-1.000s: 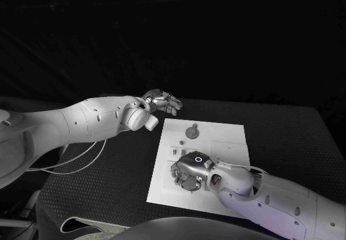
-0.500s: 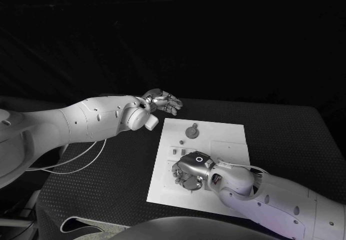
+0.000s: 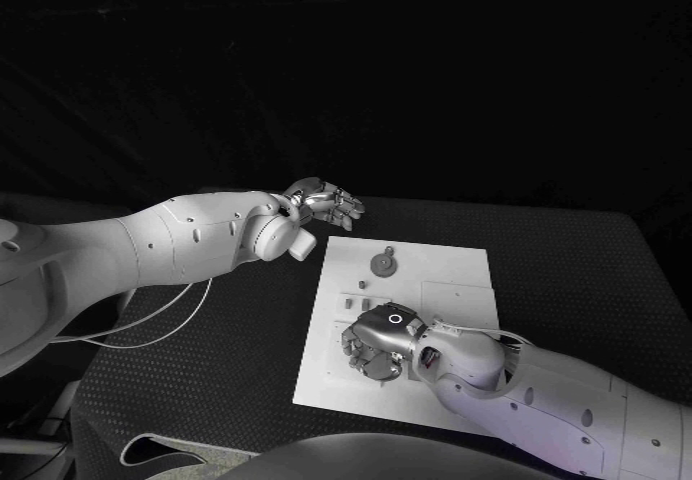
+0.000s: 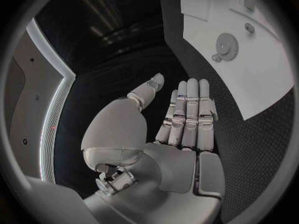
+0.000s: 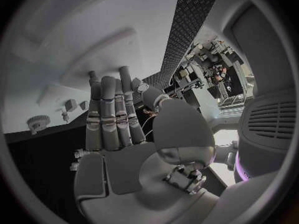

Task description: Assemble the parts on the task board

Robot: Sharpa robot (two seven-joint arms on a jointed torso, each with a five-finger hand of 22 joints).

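Right hand (image 3: 378, 345) is low over the near-left part of the task board (image 3: 454, 270), palm down. In the right wrist view its fingers (image 5: 109, 114) lie straight and side by side, nothing visible between them and the thumb, so it looks empty. Head view hides what's under the palm; cannot tell whether it presses on a part there.

Left hand (image 3: 323, 203) hangs above the table just past the board's far-left corner, off the plate. Left wrist view shows its fingers (image 4: 190, 109) flat and extended, thumb apart, holding nothing.

On the board: a round gear-like part (image 3: 384, 264) sits at the far end, toothed rim clear in the left wrist view (image 4: 226, 46). A few small parts (image 3: 356, 297) lie between it and the right hand; too small to tell whether seated or loose.

Progress, my read: early-to-mid. Gear looks placed, small pieces seem unassembled, and whatever is beneath the right hand is the current step. Most of the fitting is probably left.
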